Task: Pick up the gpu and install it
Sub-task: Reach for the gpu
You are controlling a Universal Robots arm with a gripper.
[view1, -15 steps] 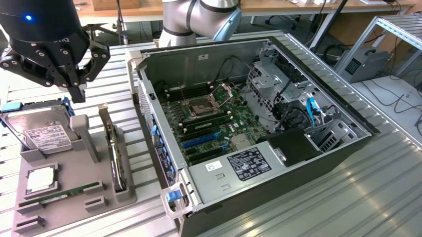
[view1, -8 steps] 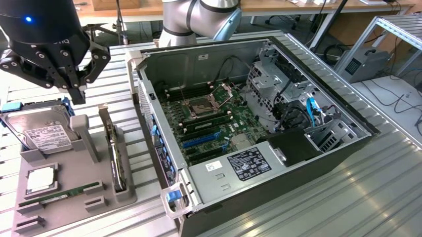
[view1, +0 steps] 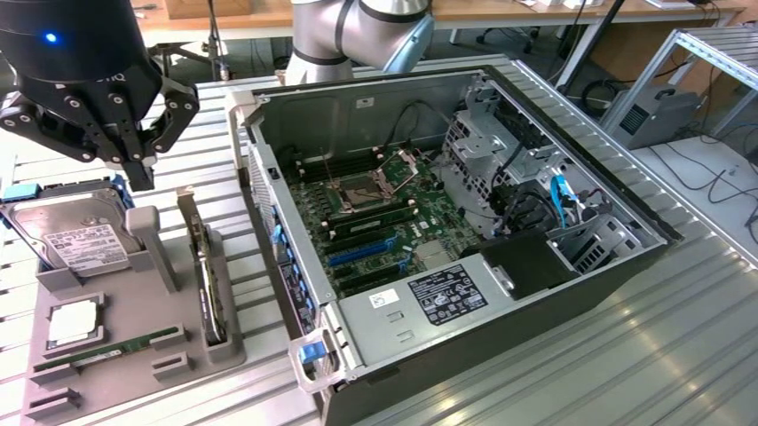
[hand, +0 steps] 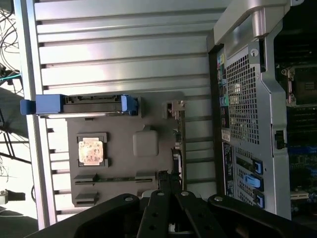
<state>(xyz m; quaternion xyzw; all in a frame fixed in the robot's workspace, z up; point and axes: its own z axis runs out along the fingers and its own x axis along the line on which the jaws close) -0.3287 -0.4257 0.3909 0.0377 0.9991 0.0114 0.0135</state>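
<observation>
Presently the gripper point(view1: 140, 180) point(hand: 167, 177) hangs in the air above the grey tray point(view1: 119, 382) point(hand: 124, 163) at the exterior view's left, its black fingers pressed together with nothing between them. It touches no part. The gpu point(view1: 211, 286) point(hand: 177, 141) stands on its long edge in a slot along the side of the tray nearest the computer case point(view1: 391, 342) point(hand: 247, 99), with its silver bracket point(view1: 186, 211) at the far end; it is seated in the tray and not in the machine. In the exterior view the fingertips sit above and to the left of that bracket, at the far right corner of the hard drive point(view1: 71, 238) point(hand: 94, 105), which rests in its own bay of the tray. A square processor chip point(view1: 71, 324) point(hand: 90, 151) and a narrow green RAM stick point(view1: 109, 348) point(hand: 116, 179) lie in further recesses of the same tray. The case lies on its side on the slatted metal table point(view1: 556, 355) point(hand: 124, 49), side panel off, motherboard point(view1: 379, 226) exposed, just beside the tray. The arm point(view1: 355, 31) rises behind the case. From the wrist view the closed fingertips line up close to one end of the gpu, though how far above it they are I cannot tell
</observation>
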